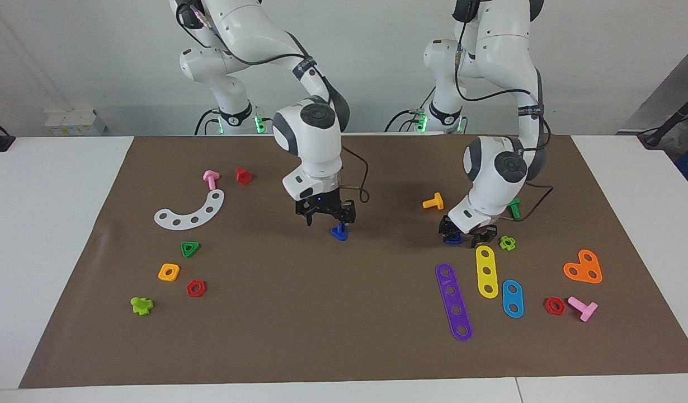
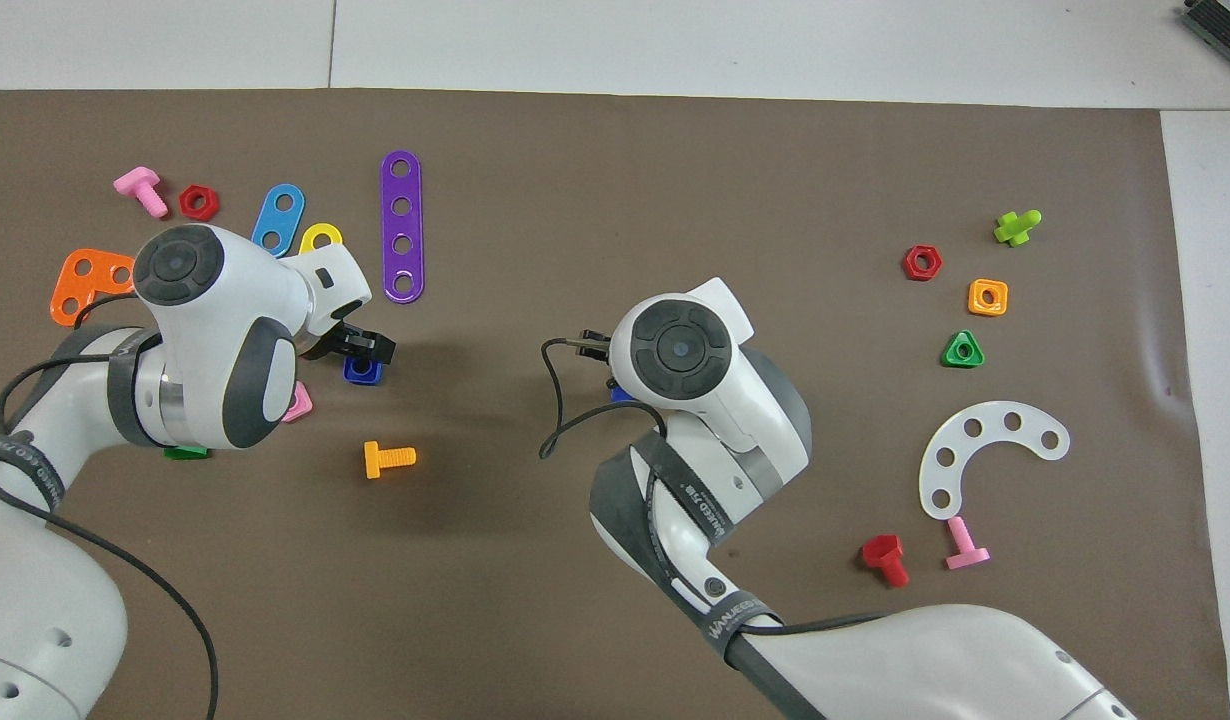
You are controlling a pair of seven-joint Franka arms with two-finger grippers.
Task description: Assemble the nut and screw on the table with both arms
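The dark-blue screw point(image 1: 339, 231) is at the middle of the brown mat point(image 1: 344, 336), right under the tip of my right gripper point(image 1: 327, 219), which is well above it. In the overhead view the right hand hides all of the screw but a blue sliver point(image 2: 620, 394). The dark-blue nut point(image 1: 452, 238) lies on the mat toward the left arm's end. My left gripper point(image 1: 466, 235) is down at the mat against it. The nut shows in the overhead view point(image 2: 363, 370) just beside the left gripper point(image 2: 360, 348).
An orange bolt point(image 1: 433, 202), a green piece point(image 1: 507, 242), and yellow point(image 1: 486, 271), purple point(image 1: 453, 301) and blue point(image 1: 512, 298) strips lie close to the left gripper. A pink nut point(image 2: 298, 403) lies under the left arm. A white arc point(image 1: 191, 211) and small parts lie toward the right arm's end.
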